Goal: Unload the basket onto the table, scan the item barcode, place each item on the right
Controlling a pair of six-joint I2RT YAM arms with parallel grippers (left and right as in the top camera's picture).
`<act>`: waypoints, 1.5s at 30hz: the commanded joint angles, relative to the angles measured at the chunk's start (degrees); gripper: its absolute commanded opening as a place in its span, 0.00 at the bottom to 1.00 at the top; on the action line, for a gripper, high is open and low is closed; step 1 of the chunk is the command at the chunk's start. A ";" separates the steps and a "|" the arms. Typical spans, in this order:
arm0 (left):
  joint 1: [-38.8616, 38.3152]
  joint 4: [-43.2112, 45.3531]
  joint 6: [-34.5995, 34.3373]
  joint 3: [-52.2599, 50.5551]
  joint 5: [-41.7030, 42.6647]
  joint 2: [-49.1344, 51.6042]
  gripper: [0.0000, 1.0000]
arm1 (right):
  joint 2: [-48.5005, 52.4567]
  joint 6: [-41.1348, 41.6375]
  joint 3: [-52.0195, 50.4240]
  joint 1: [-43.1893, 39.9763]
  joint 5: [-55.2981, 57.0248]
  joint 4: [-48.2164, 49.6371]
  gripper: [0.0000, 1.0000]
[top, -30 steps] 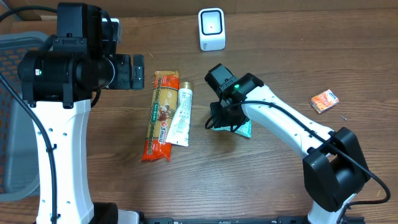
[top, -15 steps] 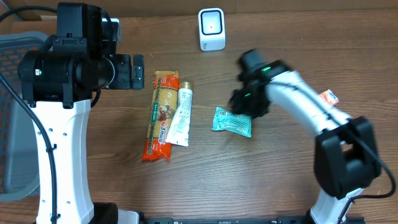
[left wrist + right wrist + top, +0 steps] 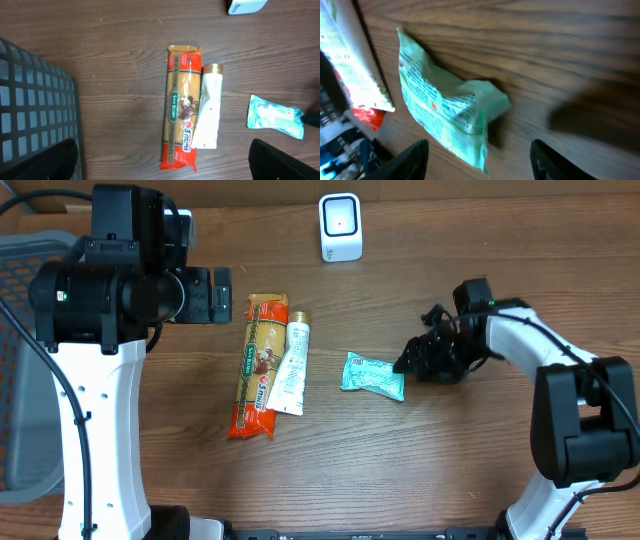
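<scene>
A pale green packet [image 3: 373, 376] lies flat on the wooden table, right of centre. My right gripper [image 3: 412, 362] sits low just to its right, open, holding nothing. In the right wrist view the crumpled packet [image 3: 455, 115] rests on the wood and its near end reaches between the spread fingers [image 3: 415, 161]. The white barcode scanner [image 3: 340, 227] stands at the back centre. My left gripper [image 3: 215, 294] hangs high over the left side, wide open and empty. It looks down on the packet [image 3: 275, 116] and the scanner's corner [image 3: 245, 6].
A long orange-red spaghetti pack [image 3: 258, 368] and a white tube [image 3: 290, 365] lie side by side left of the green packet, also seen from the left wrist as the pack [image 3: 181, 115] and tube [image 3: 207, 112]. A grey mesh basket [image 3: 25, 360] stands at the left edge.
My right gripper moved from above the green packet, opened wider and swung away to the right. The packet stays flat on the table. The left arm has not moved.
</scene>
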 commanded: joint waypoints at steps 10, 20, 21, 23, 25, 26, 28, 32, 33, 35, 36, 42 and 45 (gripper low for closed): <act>-0.37 0.07 1.09 0.44 -0.11 0.35 1.00 | 1.86 9.99 -6.58 2.75 -5.79 14.05 0.62; -0.37 0.07 1.09 0.44 -0.11 0.35 0.99 | 2.51 12.92 -6.56 3.02 -6.03 16.68 0.14; -0.37 0.07 1.09 0.44 -0.11 0.35 1.00 | 2.51 12.90 -6.51 3.02 -6.34 16.90 0.13; -0.37 0.07 1.09 0.44 -0.11 0.35 1.00 | 2.49 12.83 -6.03 2.86 -6.62 16.90 0.11; -0.37 0.07 1.09 0.44 -0.11 0.35 1.00 | 2.12 10.80 -5.07 2.84 -8.28 16.57 0.07; -0.37 0.07 1.09 0.44 -0.11 0.35 1.00 | 1.64 9.31 -4.52 2.84 -9.66 16.39 0.06; -0.37 0.07 1.09 0.44 -0.11 0.35 1.00 | -0.04 7.10 -3.06 2.84 -11.08 15.52 0.04; -0.37 0.07 1.09 0.44 -0.11 0.35 1.00 | -5.66 3.19 -0.13 2.84 -11.06 12.55 0.04; -0.37 0.07 1.09 0.44 -0.11 0.35 1.00 | -7.48 2.16 0.44 2.84 -11.06 11.85 0.04; -0.37 0.07 1.09 0.44 -0.11 0.35 1.00 | -11.50 0.76 1.03 2.84 -11.08 10.84 0.04; -0.37 0.07 1.09 0.44 -0.11 0.35 1.00 | -13.38 0.31 1.05 2.84 -11.04 10.54 0.04; -0.37 0.07 1.09 0.44 -0.11 0.35 1.00 | -26.21 -1.09 1.05 2.84 -10.82 7.87 0.04; -0.37 0.07 1.09 0.44 -0.11 0.35 1.00 | -31.87 -3.02 1.05 2.84 -10.78 5.55 0.04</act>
